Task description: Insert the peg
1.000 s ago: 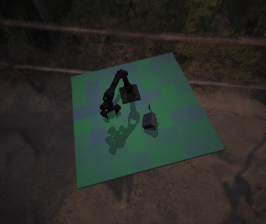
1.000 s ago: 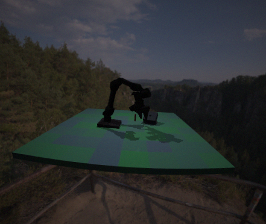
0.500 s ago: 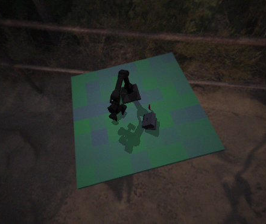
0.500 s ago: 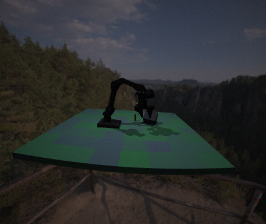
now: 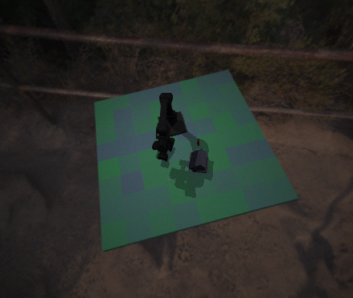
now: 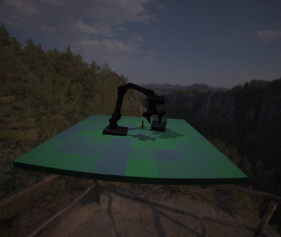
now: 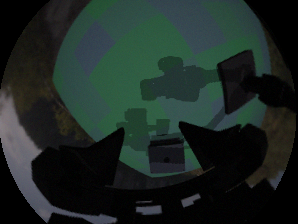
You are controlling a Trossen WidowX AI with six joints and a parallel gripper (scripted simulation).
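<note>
A small, thin red peg [image 5: 198, 142] [image 6: 143, 124] stands upright on the table; I cannot make it out in the wrist view. The dark block with the sloped panel [image 5: 198, 161] [image 6: 158, 126] [image 7: 174, 166] sits close to the peg. Its round-looking hole [image 7: 166, 160] is a small dark spot in the face in the wrist view; the hole's exact shape is too small to tell. My gripper [image 5: 163, 149] [image 6: 155, 122] [image 7: 152, 127] is open and empty, high above the table, off to one side of the peg and block in the top view.
The arm's base plate [image 5: 179, 125] [image 6: 115, 130] [image 7: 237, 82] rests on the green and blue checkered table [image 5: 114, 224] [image 6: 78, 165] [image 7: 125, 65]. The block stands near the peg, on the side away from the base. Arm shadows fall around the block.
</note>
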